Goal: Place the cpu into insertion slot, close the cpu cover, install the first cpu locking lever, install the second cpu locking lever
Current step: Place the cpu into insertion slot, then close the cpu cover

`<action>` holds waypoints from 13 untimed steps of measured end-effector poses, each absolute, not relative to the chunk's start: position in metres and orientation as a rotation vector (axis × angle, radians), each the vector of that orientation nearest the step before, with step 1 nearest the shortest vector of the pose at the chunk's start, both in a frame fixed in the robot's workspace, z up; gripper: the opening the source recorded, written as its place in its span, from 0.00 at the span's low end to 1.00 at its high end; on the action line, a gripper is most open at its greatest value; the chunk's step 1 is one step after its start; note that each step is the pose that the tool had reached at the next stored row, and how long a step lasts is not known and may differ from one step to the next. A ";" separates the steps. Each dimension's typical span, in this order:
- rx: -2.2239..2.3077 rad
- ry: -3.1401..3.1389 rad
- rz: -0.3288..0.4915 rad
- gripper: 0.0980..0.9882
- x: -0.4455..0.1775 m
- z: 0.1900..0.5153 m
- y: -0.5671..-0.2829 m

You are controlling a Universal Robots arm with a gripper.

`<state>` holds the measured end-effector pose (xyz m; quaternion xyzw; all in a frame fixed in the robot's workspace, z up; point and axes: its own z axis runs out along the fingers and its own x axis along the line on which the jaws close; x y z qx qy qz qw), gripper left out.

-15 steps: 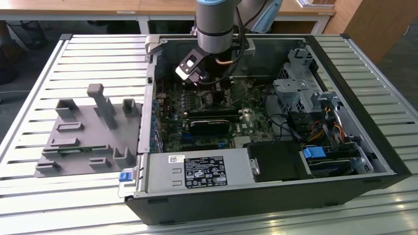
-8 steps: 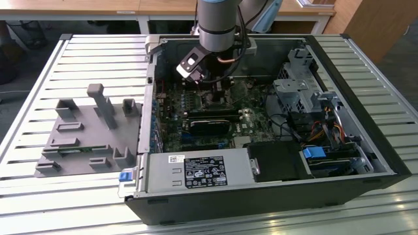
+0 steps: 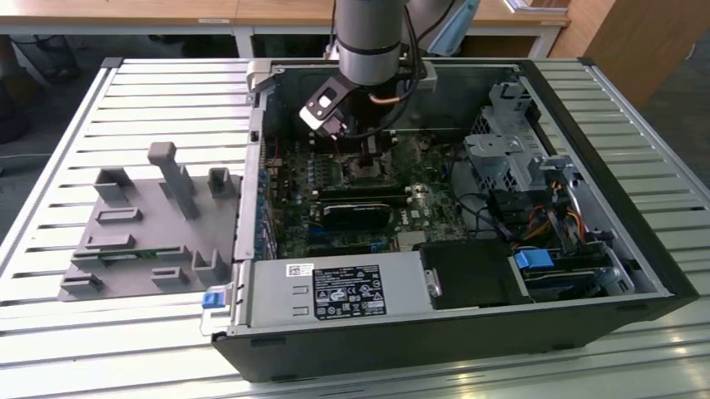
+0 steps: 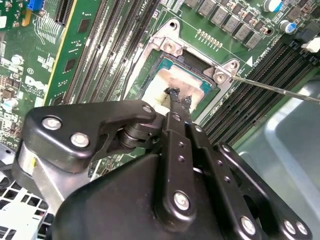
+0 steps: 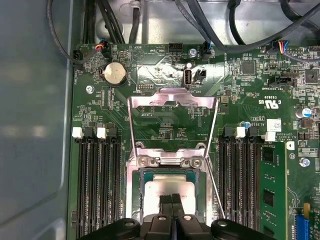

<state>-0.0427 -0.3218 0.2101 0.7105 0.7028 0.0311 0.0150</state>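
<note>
The cpu [image 5: 159,196], a pale square chip, lies flat in the insertion slot [image 5: 134,200], whose silvery rim is set in the green board. My gripper [image 5: 172,201] is shut, its black fingertips pressed together right over the chip's face with nothing between them; whether they touch it I cannot tell. In the second wrist view the gripper [image 4: 178,98] hangs over the cpu [image 4: 162,84] in the same way. The cpu cover [image 5: 172,98] is swung open, away from the slot. A thin locking lever [image 4: 275,88] sticks out beside the socket. In the exterior view the gripper [image 3: 367,151] is down inside the computer case.
Long black memory slots [image 5: 97,185] flank the socket, with a green card [image 5: 273,190] further out. Cables [image 5: 115,20] run along the case wall. The open case [image 3: 599,141] holds a drive cage and a power supply [image 3: 332,291]. A grey fixture [image 3: 145,224] stands at the exterior view's left.
</note>
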 end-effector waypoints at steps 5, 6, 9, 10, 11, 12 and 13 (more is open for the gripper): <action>2.211 2.187 0.097 0.01 -0.043 0.212 -0.322; 2.211 2.187 0.097 0.01 -0.043 0.212 -0.322; 2.211 2.187 0.096 0.01 -0.043 0.213 -0.322; 2.211 2.187 0.096 0.01 -0.043 0.213 -0.322; 2.211 2.187 0.096 0.01 -0.043 0.213 -0.322; 2.211 2.187 0.097 0.01 -0.043 0.214 -0.322; 2.211 2.187 0.096 0.01 -0.043 0.214 -0.322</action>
